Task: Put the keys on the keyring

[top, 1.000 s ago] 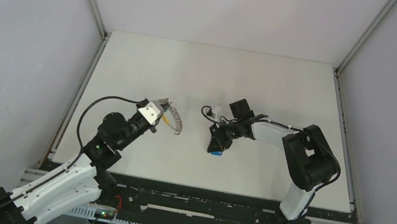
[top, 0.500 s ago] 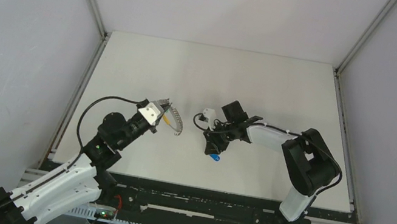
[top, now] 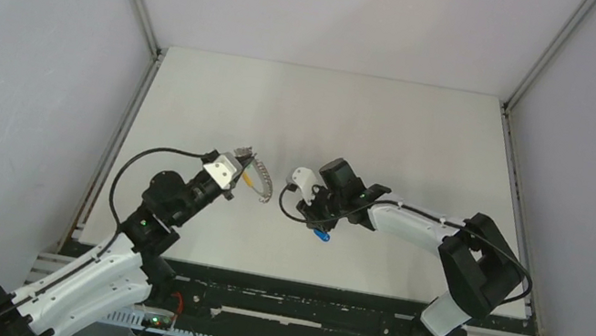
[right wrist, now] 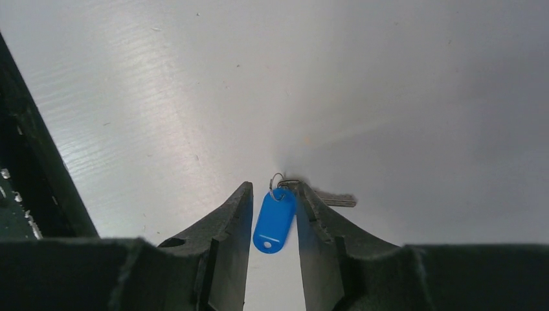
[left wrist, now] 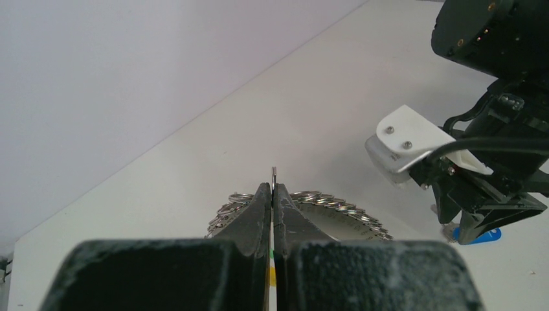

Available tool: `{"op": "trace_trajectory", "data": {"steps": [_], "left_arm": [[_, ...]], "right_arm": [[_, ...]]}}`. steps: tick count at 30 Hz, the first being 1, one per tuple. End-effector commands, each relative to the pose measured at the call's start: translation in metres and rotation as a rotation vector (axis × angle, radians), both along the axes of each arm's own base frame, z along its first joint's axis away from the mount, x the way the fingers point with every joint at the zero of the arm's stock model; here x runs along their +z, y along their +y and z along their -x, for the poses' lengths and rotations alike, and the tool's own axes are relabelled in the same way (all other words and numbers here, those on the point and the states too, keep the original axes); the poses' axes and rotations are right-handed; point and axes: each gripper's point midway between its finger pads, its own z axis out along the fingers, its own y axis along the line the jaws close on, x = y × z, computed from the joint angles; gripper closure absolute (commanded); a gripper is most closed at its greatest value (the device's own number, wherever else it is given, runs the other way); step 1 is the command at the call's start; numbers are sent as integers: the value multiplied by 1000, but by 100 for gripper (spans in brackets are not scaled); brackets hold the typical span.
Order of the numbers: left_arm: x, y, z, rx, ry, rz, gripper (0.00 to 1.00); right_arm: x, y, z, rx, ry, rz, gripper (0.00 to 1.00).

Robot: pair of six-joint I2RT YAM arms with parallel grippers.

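Swung leftward toward the keyring [left wrist: 304,195], the right arm [top: 414,221] now puts its white bracket [left wrist: 414,137] nearest it. Right of the keyring, the right hand [right wrist: 273,189] stands part open astride the blue key [right wrist: 274,220], which lies on the tabletop [top: 394,129]. Fingers pinched together, the left hand [left wrist: 272,194] grips the keyring.

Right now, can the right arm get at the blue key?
Probably yes: the right gripper stands open astride the blue key, nothing between them; the left gripper, shut on the keyring, is off to one side.
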Motion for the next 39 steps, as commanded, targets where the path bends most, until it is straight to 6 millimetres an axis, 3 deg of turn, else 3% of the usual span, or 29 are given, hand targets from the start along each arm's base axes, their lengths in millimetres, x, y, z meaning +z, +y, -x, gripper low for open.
{"op": "trace_trajectory", "data": {"steps": [1, 16, 25, 39], "left_arm": [[9, 4, 0, 15, -49, 19, 100], [4, 31, -18, 176, -2, 62, 100], [4, 33, -18, 183, -1, 66, 100], [6, 31, -16, 171, -5, 68, 100]], "right_arm": [[-3, -7, -11, -18, -102, 85, 68], [-14, -5, -3, 19, -91, 131, 70], [-19, -1, -2, 35, -100, 149, 71], [-22, -1, -6, 27, -111, 168, 83]]}}
